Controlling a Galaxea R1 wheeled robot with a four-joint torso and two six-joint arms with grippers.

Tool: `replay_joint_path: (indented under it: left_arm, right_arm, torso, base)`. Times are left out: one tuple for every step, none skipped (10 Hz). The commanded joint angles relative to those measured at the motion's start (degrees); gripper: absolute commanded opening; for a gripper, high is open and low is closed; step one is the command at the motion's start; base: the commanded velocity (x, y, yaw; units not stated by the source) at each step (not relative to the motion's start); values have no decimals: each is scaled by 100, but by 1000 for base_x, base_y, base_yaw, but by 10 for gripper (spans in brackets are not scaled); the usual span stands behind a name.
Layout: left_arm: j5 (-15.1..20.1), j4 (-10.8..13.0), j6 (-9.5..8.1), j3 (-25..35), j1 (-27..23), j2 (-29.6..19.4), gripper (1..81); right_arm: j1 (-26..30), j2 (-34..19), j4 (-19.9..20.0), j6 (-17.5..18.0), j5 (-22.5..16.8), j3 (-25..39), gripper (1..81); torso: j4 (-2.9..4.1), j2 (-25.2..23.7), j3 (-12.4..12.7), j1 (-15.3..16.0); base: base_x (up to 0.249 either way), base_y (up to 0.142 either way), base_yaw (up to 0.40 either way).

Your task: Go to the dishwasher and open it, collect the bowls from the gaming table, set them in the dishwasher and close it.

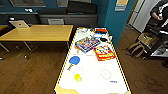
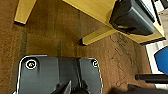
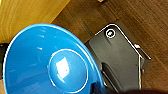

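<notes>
Looking down from the head view, the long white counter [image 1: 92, 72] with its yellow edge runs away from the robot. On it lie a blue paddle [image 1: 74, 60], a yellow ball [image 1: 77, 77] just beside it, and farther off two colourful game boxes [image 1: 86, 44], one tilted next to the other. At the far end sit a red thing [image 1: 101, 30], a black one, and a pale blue round shape [image 1: 97, 35] too blurred to name. To the left, near the far corner of the white counter, stands a wooden counter [image 1: 40, 33] carrying an open laptop [image 1: 19, 24]. On the right, bags [image 1: 137, 49] lie on the brown floor [image 1: 27, 72], and part of a person [image 1: 157, 11] shows at the upper corner.

In the right wrist view a bright blue bowl [image 3: 50, 62] sits very near the camera, hollow side up, hanging over the wooden floor with a yellow surface beside it and nothing under it. Its rim runs into the dark right gripper [image 3: 100, 88] at the picture's edge, so that gripper has hold of the bowl; how wide it stands cannot be told.

The left wrist view shows the left gripper [image 2: 72, 88] low over the floor near yellow counter legs [image 2: 98, 36] and a dark bin [image 2: 132, 16]. Whether it is spread or closed I cannot tell.
</notes>
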Motion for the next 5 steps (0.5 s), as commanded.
replay_joint_path:
  left_arm:
    - [533,-130,0,677,-707,-584,811]
    - [708,-279,0,843,-951,-741,811]
    - [848,-428,0,1019,-1173,-916,811]
    - [1016,-517,0,1231,-1454,-1111,811]
    - [1112,-604,0,1423,-1665,-1259,811]
  right_arm:
    - [-247,-439,-533,-28,145,146,10]
    - [-440,-378,-594,-28,276,112,10]
    - [-555,-291,-655,-28,452,41,10]
    - [-696,-150,-735,-28,497,-47,10]
    - [-775,42,-805,-28,506,-195,10]
  torso:
    - [0,0,0,0]
    - [0,0,0,0]
    - [0,0,0,0]
    - [0,0,0,0]
    - [0,0,0,0]
  base:
    - [0,0,0]
    - [0,0,0]
    - [0,0,0]
    - [0,0,0]
    - [0,0,0]
